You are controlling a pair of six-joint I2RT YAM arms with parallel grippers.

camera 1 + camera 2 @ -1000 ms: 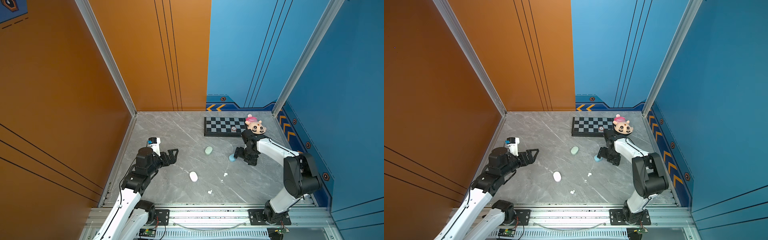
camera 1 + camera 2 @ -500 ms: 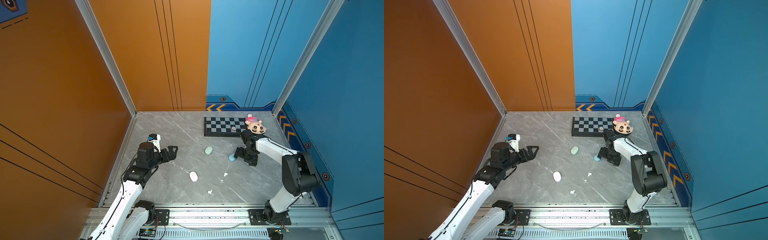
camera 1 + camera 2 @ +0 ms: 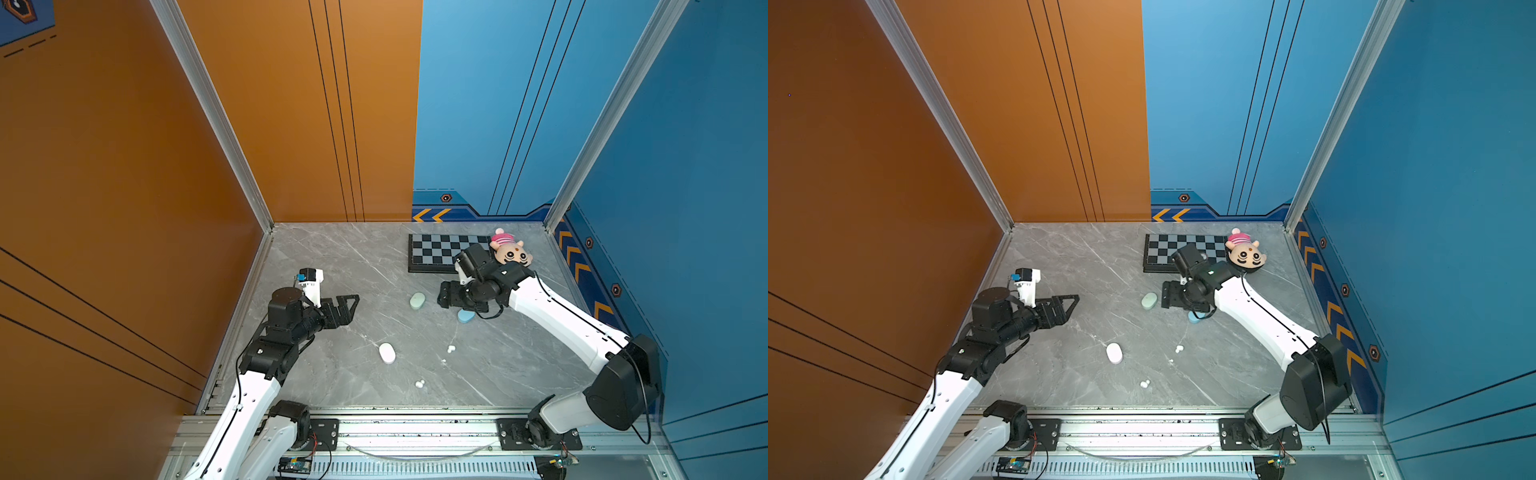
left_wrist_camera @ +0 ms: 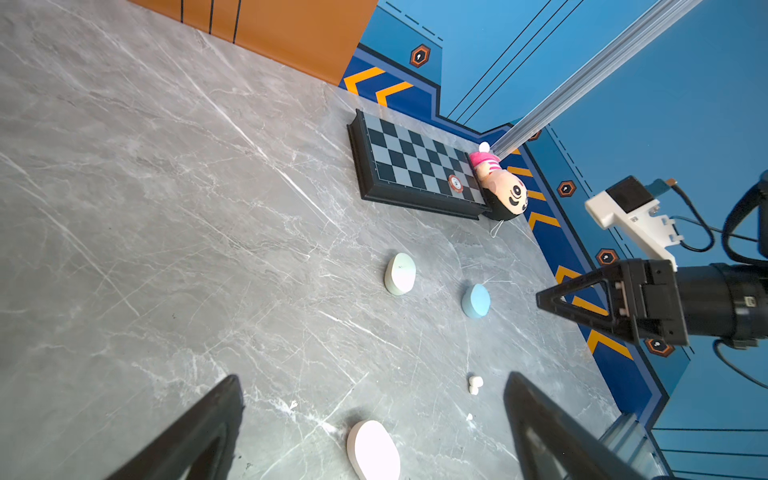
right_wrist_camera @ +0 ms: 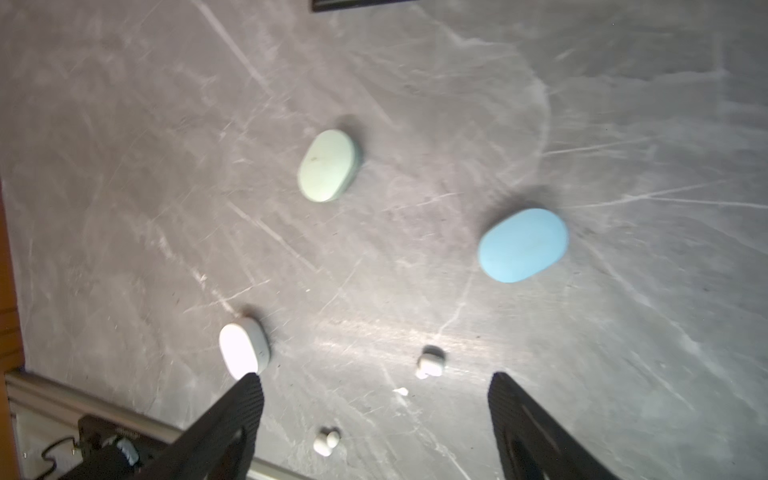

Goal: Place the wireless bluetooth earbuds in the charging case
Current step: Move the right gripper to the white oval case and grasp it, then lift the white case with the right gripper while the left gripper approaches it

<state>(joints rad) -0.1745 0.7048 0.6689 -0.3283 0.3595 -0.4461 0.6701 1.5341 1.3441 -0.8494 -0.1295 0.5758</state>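
Top views: no earbud seated yet. Over the grey marbled table [image 3: 332, 266], left hand [image 3: 352, 308] and right hand [image 3: 443, 296] gape wide, empty. The mint-green oval plastic case [image 3: 417, 301], light-blue oval plastic case [image 3: 465, 316] and white oval plastic case [image 3: 387, 353] lie flat, shut. Tiny pale bean-shaped earbuds [image 3: 451, 348] lie loose in pairs near the white case; long axes unreadable.

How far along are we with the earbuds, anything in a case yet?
Done: nothing. The mint case, blue case and white case all look shut, and earbuds lie loose on the table. In hand: nothing; left gripper and right gripper hang with jaws open, empty. Left: open a case, seat the buds.
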